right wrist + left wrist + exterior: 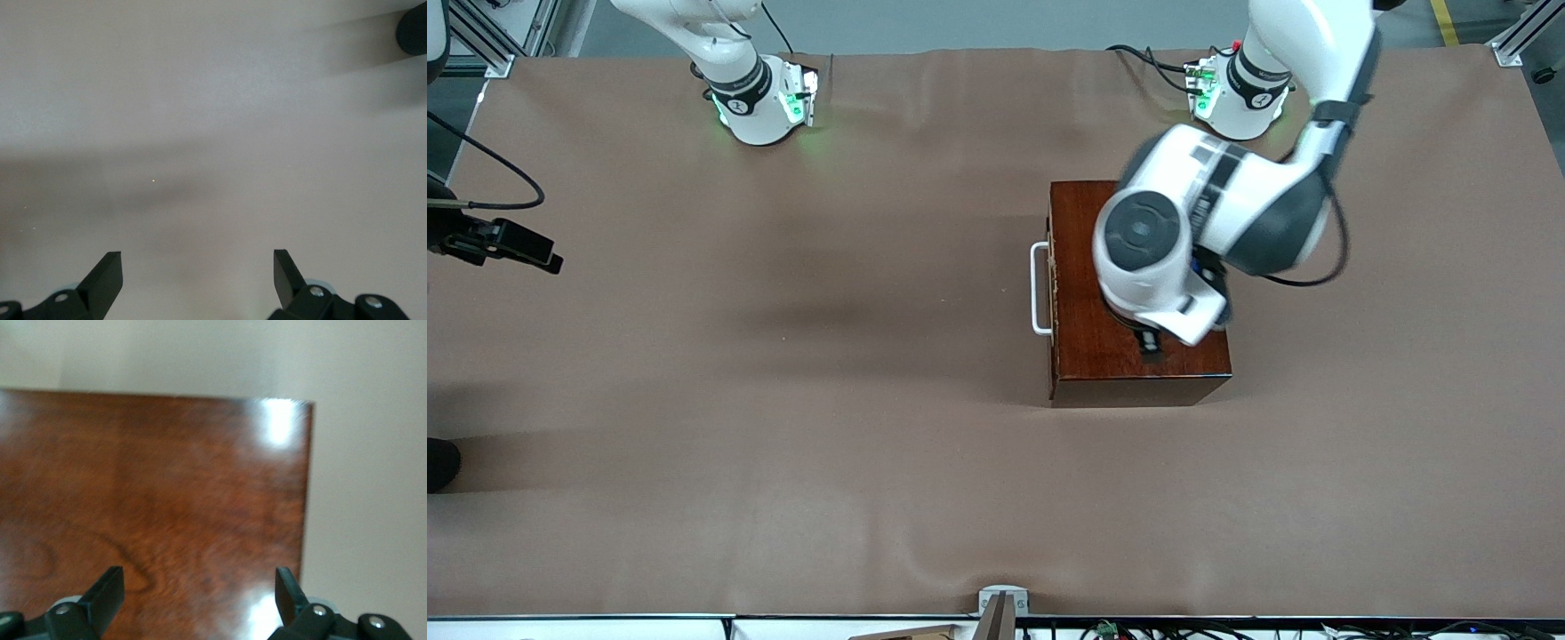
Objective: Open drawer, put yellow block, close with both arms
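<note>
- The right gripper [197,267] hangs idle over bare cloth at the table's nine o'clock edge. Its jaws are spread wide and hold nothing.
- The right arm's base [760,98] glows green at eleven o'clock on the table [783,400].
- The table wears a brown cloth with soft wrinkles and long grey shadows across it. Grey floor and an aluminium frame [498,44] show past its twelve o'clock edge, and cables [1138,629] run along six o'clock.
- The drawer [1052,284] is shut, and its white handle [1040,289] stands on the nine o'clock face of the box [1103,356], toward the right arm's end.
- The glossy reddish-brown box sits at about two o'clock from the table's middle.
- The left gripper [200,587] hovers just over the box's lid, with its jaws wide apart and gripping nothing.
- The left arm's base [1240,98] stands at one o'clock.
</note>
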